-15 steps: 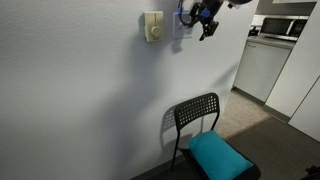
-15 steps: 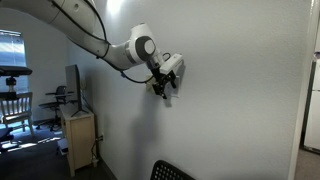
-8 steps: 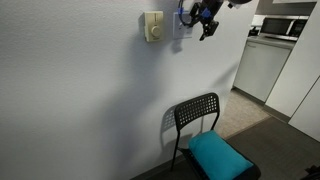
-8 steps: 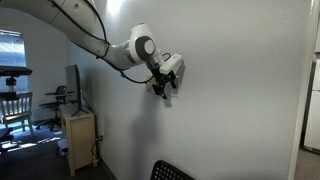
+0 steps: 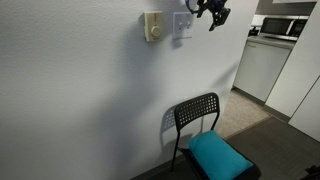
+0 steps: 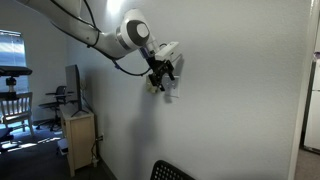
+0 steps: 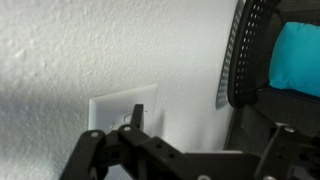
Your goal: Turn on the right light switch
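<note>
Big white wall (image 5: 80,90) fills the scene, and one robot arm (image 6: 95,35) sweeps in along it, high above the chair. One black chair (image 5: 196,112) stands against the wall, carrying one teal cushion (image 5: 218,155) on its seat. Straight up from the chair back, well apart from it, sits the right light switch (image 5: 183,24): a white, roughly square plate, flat on the wall. The wrist view shows it close (image 7: 115,110), pale and plain with a small dark mark near its upper middle; its toggles are too small to count. That makes two wall plates, the other being one narrower cream plate with a round knob (image 5: 153,26), also high above the chair and just off to the side away from the kitchen. One gripper (image 5: 213,14) hangs higher still above the chair, just beside the white plate's upper corner, seen also against the wall in an exterior view (image 6: 163,75). Its fingers stand fully open.
</note>
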Motion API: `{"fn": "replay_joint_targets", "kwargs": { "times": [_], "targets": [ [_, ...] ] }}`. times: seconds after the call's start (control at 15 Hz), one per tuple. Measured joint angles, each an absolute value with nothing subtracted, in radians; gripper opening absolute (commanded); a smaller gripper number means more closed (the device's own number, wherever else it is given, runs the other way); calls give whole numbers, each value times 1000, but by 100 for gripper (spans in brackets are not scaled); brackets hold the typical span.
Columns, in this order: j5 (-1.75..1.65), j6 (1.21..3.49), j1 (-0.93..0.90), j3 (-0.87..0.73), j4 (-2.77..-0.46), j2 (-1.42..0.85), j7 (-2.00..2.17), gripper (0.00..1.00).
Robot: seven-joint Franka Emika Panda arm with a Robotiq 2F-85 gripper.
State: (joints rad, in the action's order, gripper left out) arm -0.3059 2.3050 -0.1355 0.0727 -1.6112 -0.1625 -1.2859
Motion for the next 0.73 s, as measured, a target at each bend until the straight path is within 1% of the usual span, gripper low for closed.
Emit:
{"fn": "replay_joint_targets", "kwargs": {
  "times": [0.33,0.73],
  "targets": [
    [-328,2249,-137,73,-1647,-89,-1286,100],
    [-328,2238,-137,74,-1658,-74,-1286,100]
  ]
}}
